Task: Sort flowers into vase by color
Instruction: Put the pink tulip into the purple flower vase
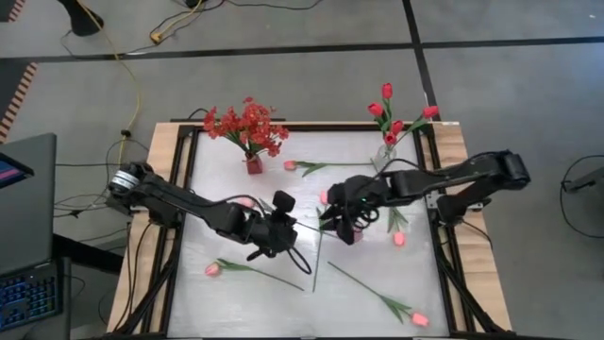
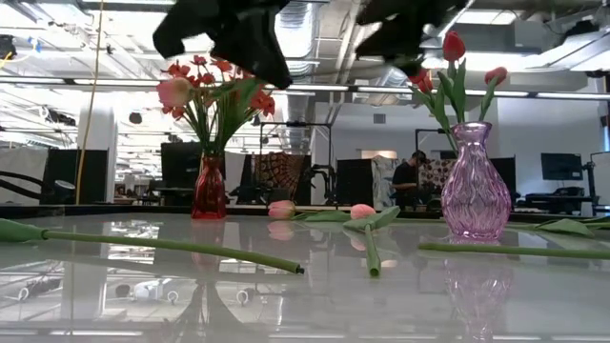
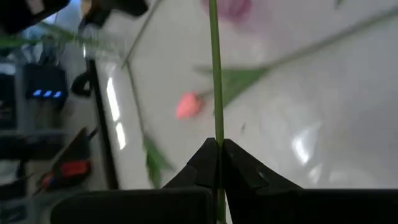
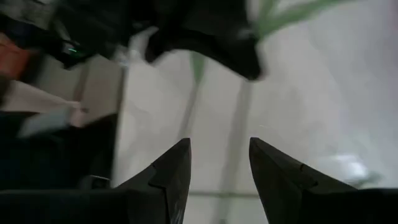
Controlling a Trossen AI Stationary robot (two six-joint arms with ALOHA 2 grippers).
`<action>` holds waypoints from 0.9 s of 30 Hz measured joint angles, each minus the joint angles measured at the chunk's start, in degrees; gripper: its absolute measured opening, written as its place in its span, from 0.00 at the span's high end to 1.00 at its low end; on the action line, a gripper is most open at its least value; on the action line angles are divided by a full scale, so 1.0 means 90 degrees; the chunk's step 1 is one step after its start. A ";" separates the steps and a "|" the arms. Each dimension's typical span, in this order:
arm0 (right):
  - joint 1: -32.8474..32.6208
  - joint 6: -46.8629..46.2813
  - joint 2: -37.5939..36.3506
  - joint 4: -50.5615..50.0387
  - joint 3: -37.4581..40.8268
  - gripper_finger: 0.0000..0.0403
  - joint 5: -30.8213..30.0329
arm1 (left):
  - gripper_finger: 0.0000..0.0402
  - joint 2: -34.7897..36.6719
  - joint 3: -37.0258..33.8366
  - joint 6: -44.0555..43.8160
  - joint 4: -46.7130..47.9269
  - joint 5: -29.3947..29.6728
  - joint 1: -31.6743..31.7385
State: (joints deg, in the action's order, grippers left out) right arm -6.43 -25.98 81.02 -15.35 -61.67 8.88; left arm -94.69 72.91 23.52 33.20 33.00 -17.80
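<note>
My left gripper [image 1: 291, 227] hangs above the table's middle, shut on the thin green stem [image 3: 216, 93] of a pink tulip. The bloom [image 2: 174, 92] shows high above the table in the low view, in front of the red vase [image 2: 210, 191]. My right gripper [image 4: 219, 165] is open with nothing between its fingers. It hovers just right of the left one [image 1: 334, 215] and faces it. Red sprays stand in the red vase [image 1: 253, 162]. Red tulips stand in the clear vase [image 1: 385, 156]. My left gripper pinches the tulip's green stem [image 3: 216, 134] between its two fingers, partway along its length. The stem runs on past the fingertips. The fingers slant down from the table's left side. The flower is lifted clear of the table, its bloom [image 1: 245, 201] on the left of the gripper.
Pink tulips lie flat on the table: near the back middle [image 1: 290, 165], under the grippers [image 1: 324, 196], at the right [image 1: 398, 238], front left [image 1: 212, 269] and front right [image 1: 420, 319]. A wooden frame [image 1: 160, 170] borders the table.
</note>
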 joint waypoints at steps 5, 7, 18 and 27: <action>0.0196 -0.0080 0.0518 0.0268 -0.0005 0.52 0.0195 | 1.00 -0.0226 0.0068 0.0008 0.0042 0.0165 -0.0024; 0.0241 -0.0089 0.0726 0.0290 0.0000 0.52 0.0197 | 1.00 -0.0227 0.0068 0.0004 0.0029 0.0165 -0.0028; 0.0279 0.0063 0.1350 0.0862 -0.0001 0.53 0.0221 | 1.00 -0.0227 0.0068 -0.0004 0.0011 0.0119 -0.0022; 0.0356 0.0129 0.1329 0.0965 -0.0002 0.53 0.0214 | 1.00 -0.0227 0.0068 0.0052 0.0027 -0.0101 -0.0019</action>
State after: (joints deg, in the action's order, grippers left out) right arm -3.22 -24.82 92.98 -6.66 -61.69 10.81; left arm -96.73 73.52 23.99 33.45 32.08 -17.98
